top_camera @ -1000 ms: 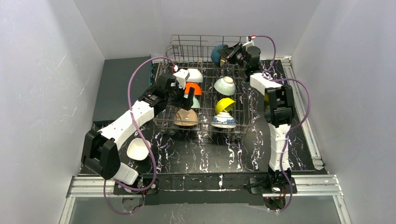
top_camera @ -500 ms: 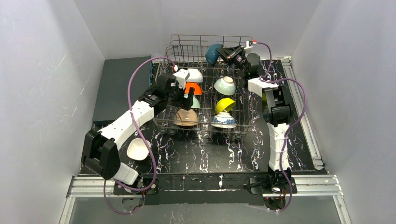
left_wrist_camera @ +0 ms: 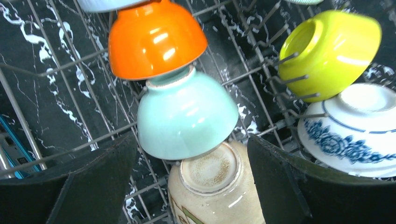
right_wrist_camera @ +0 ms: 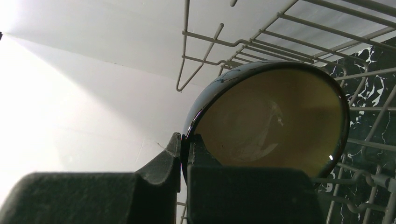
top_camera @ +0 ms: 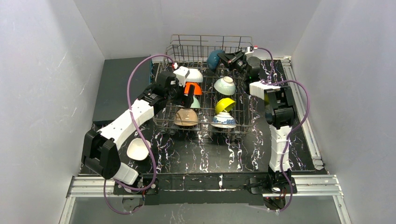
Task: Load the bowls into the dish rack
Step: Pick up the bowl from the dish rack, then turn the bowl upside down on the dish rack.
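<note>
- One black marbled table point(top_camera: 205, 154) carries the whole scene.
- One wire dish rack point(top_camera: 191, 46) stands at the table's far middle.
- Two grippers work over it. The left gripper point(left_wrist_camera: 190, 140) hangs just above the mint green bowl point(left_wrist_camera: 187, 119), its fingers spread wide and gripping nothing. The right gripper point(right_wrist_camera: 184, 142) pinches the rim of the dark blue bowl point(right_wrist_camera: 268, 121), with one finger inside and one outside.
- The dark blue bowl is tipped on its side over the rack's rear, near the back wall.
- Seven bowls sit in the rack in two columns. On the left are the white bowl point(top_camera: 194, 74), orange bowl point(left_wrist_camera: 154, 39), mint green bowl and tan bowl point(left_wrist_camera: 212, 186). On the right are the pale bowl point(top_camera: 225, 85), yellow bowl point(left_wrist_camera: 327, 51) and blue-and-white bowl point(left_wrist_camera: 355, 126).
- One loose white bowl point(top_camera: 137, 148) lies on the table outside the rack, beside the left arm point(top_camera: 126, 121).
</note>
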Robot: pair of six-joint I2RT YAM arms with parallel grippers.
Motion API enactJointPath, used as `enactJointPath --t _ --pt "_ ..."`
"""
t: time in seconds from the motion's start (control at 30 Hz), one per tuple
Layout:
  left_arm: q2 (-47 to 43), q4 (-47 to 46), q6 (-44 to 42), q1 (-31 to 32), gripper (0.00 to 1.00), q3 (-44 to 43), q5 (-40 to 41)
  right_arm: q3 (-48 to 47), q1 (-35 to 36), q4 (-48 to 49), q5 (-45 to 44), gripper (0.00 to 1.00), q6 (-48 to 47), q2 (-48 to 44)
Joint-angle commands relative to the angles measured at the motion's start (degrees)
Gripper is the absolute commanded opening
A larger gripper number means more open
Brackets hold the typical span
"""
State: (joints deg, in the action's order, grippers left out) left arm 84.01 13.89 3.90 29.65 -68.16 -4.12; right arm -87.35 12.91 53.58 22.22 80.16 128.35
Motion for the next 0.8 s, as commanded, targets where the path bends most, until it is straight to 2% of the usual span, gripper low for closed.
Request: enactJointPath --t 0.0,0.13,0.27,0.33,0.5,0.77 --pt "0.77 -1.42 1.2 -0.41 0.85 -6.52 -1.83 3.19 0.35 9.72 -0.2 0.01 2.08 1.55" --pt "4.74 -4.11 1.72 -0.34 0.86 -14.38 -5.62 3.55 0.32 11.85 0.73 0.01 3.86 1.01" --pt "13.4 -6.05 -0.87 -0.36 0.92 -23.75 -7.84 3.26 0.28 12.78 0.99 0.01 5.35 0.76" --pt "18.91 -4.62 -1.04 -0.38 0.98 -30.55 -7.96 2.8 0.32 13.97 1.14 0.01 6.77 0.84" --pt "32.43 2.57 -2.53 0.07 0.98 -48.01 -8.95 1.35 0.29 14.55 2.35 0.01 9.15 0.71" --pt "39.36 -1.39 -5.97 1.72 0.98 -52.86 0.64 1.46 0.28 14.71 3.35 0.01 9.85 -1.17"
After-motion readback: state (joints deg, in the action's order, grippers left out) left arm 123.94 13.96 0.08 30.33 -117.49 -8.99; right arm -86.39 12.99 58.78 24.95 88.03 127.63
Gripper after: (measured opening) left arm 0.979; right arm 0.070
